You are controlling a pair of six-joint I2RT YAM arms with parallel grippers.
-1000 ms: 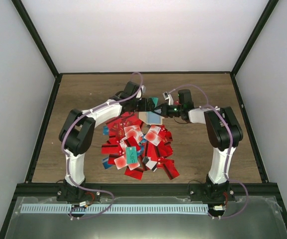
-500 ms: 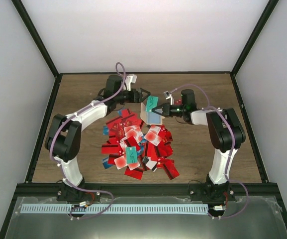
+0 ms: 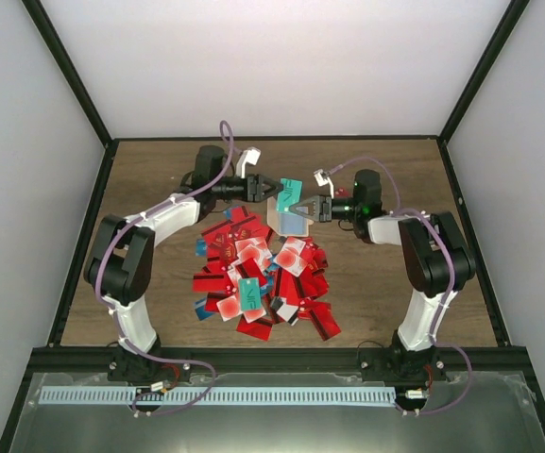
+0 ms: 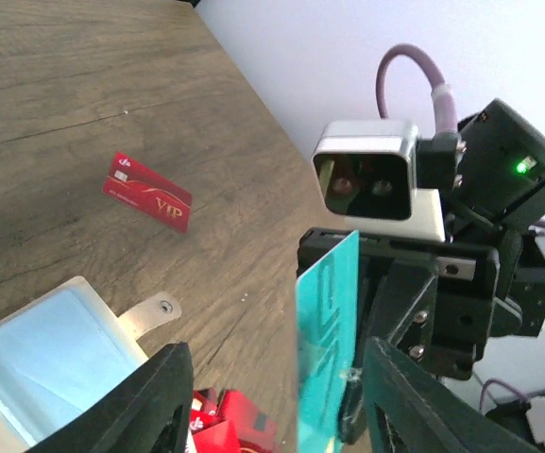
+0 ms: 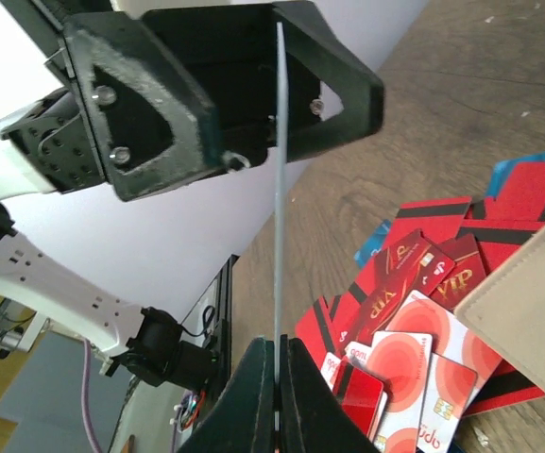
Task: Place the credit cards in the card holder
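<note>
**Teal credit card**, held clear of the desk over its middle, towards the far edge. The card was pinched at one end by the right gripper, whose fingers were fully closed on it. Its other end reached in between the jaws of the left gripper. Those jaws stood apart, one on either side of the card, and in the left wrist view a gap showed between each jaw and the card. The card stood on edge, and its flat plane ran along the line from one gripper to the other, roughly parallel to the far edge of the desk. One face was turned towards the near edge. In the right wrist view it appeared only as a thin line leading straight away from the right fingers. Whether its long axis ran upright or along that line could not be told because of foreshortening.

**Card holder**, lying flat on the desk just below and nearer than the held card, gripped by neither arm. Its long axis ran roughly left to right.

**Remaining credit cards**, a loose overlapping heap, mostly red, spreading from the holder towards the near edge. One red card lay alone on the bare wood, apart from the heap.
</note>
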